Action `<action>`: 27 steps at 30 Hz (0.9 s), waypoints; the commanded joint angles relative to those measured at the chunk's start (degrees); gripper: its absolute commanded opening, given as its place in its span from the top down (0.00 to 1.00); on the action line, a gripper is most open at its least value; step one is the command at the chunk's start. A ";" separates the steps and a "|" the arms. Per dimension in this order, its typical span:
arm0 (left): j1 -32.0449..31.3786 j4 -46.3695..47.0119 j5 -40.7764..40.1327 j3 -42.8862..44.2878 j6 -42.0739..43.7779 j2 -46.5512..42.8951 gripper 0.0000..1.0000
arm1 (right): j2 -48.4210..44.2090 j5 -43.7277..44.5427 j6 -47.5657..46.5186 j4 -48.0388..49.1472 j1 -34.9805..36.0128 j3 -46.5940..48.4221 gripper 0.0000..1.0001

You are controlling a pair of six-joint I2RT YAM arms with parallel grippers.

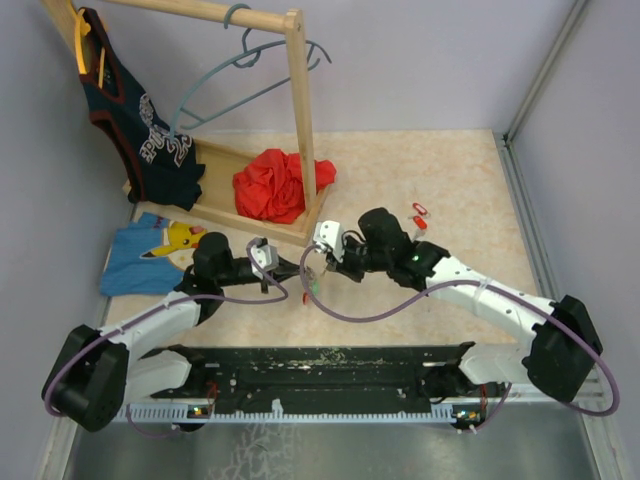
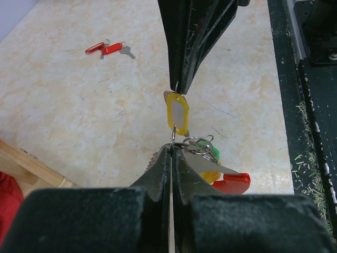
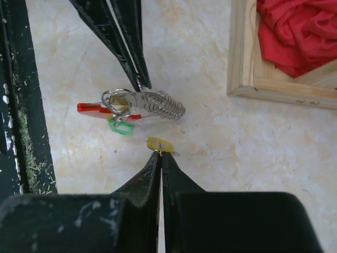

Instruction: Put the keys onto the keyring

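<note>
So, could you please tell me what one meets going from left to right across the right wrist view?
Flat red plastic key tag → small green plastic key tag → yellow plastic key tag → pale wooden frame → crumpled red cloth.

The key tag (image 2: 177,112) is yellow, far keys (image 2: 111,48) red, table (image 2: 79,116) marbled beige.
</note>
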 commanded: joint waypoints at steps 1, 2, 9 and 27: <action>0.54 3.76 4.07 -0.71 -0.24 0.34 1.00 | -1.71 0.05 -6.29 4.22 3.42 0.18 1.00; 0.60 3.80 4.36 -0.81 -0.02 0.18 1.00 | -1.57 0.47 -6.83 4.50 4.00 0.11 1.00; 0.70 4.11 5.40 -2.14 1.33 -1.02 1.00 | -1.69 1.39 -8.33 6.69 5.82 -1.17 1.00; 0.69 4.22 6.17 -2.21 1.87 -0.79 1.00 | 0.15 2.41 -10.13 7.64 8.12 -1.17 1.00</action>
